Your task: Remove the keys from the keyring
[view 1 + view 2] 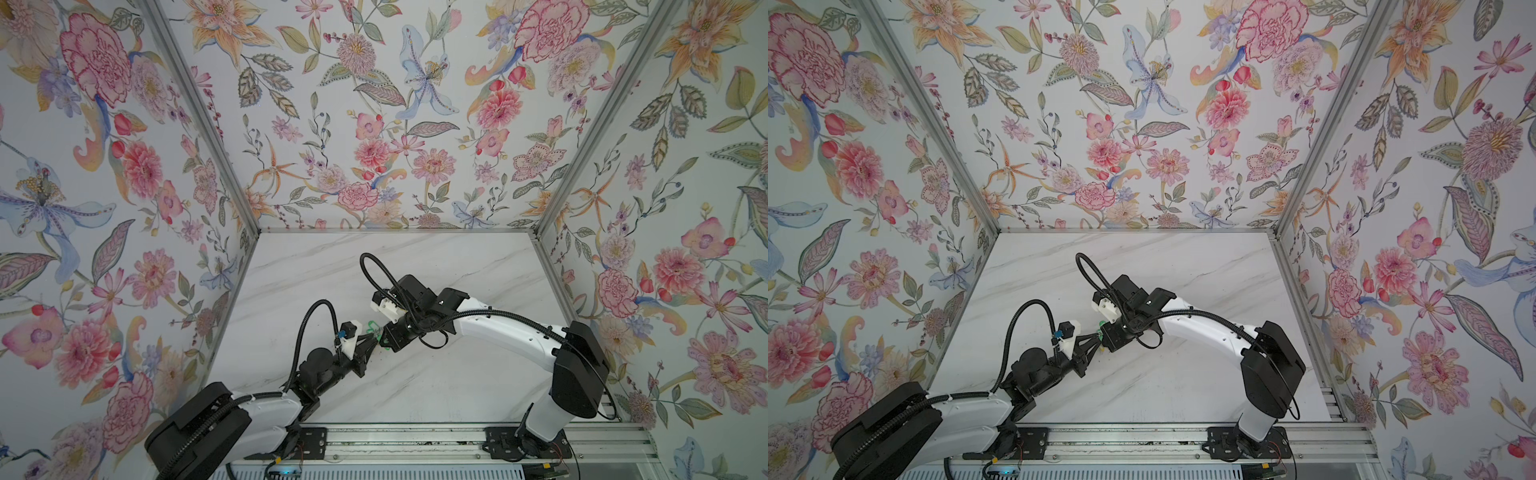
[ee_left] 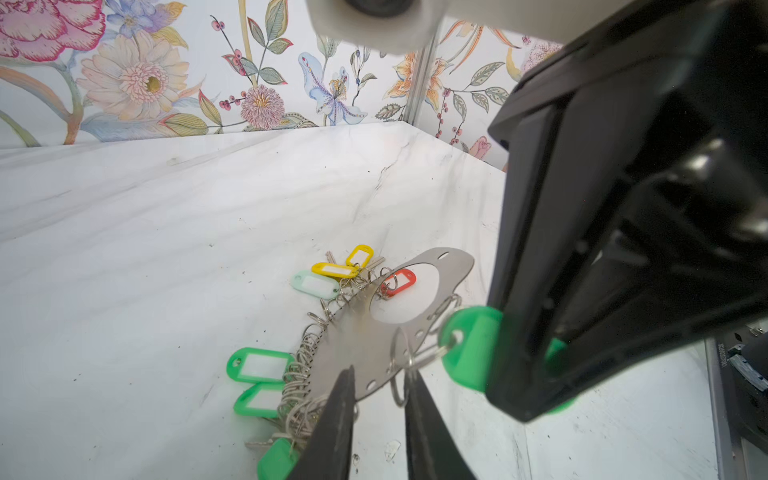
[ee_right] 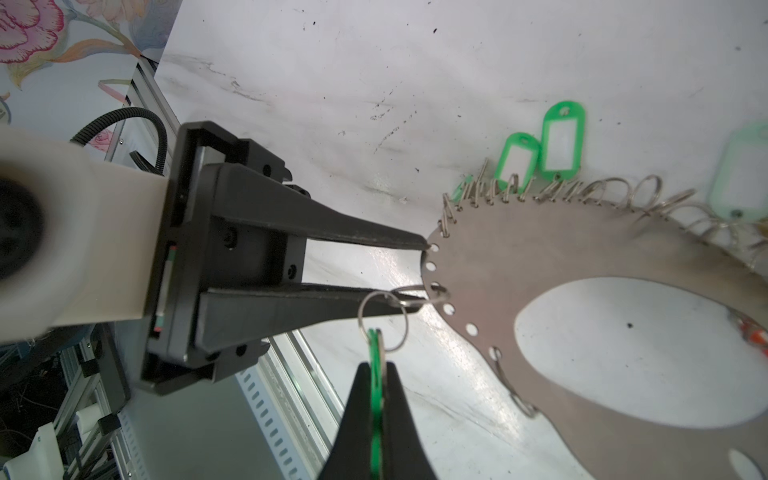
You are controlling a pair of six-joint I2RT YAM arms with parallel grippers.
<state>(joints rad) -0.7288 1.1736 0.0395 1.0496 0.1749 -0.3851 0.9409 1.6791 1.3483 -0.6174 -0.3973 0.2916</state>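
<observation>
The keyring (image 2: 365, 340), a flat grey metal hoop (image 3: 519, 249), hangs above the marble with wire rings along its rim. Keys with green (image 2: 259, 365), yellow (image 2: 334, 270), pale green (image 2: 316, 284) and red (image 2: 399, 282) tags fan out from it. My left gripper (image 2: 380, 374) is open, its fingertips (image 3: 411, 243) apart at the hoop's rim. My right gripper (image 3: 376, 368) is shut on a green tag (image 3: 375, 353) whose wire ring (image 3: 382, 320) links to the rim. In both top views the two grippers (image 1: 372, 338) (image 1: 1096, 338) meet at mid-table.
White marble tabletop (image 1: 415, 257) is walled on three sides by floral panels. An aluminium rail (image 1: 395, 440) carrying both arm bases runs along the front edge. The right arm's black wrist body (image 2: 623, 208) hangs close above the keyring.
</observation>
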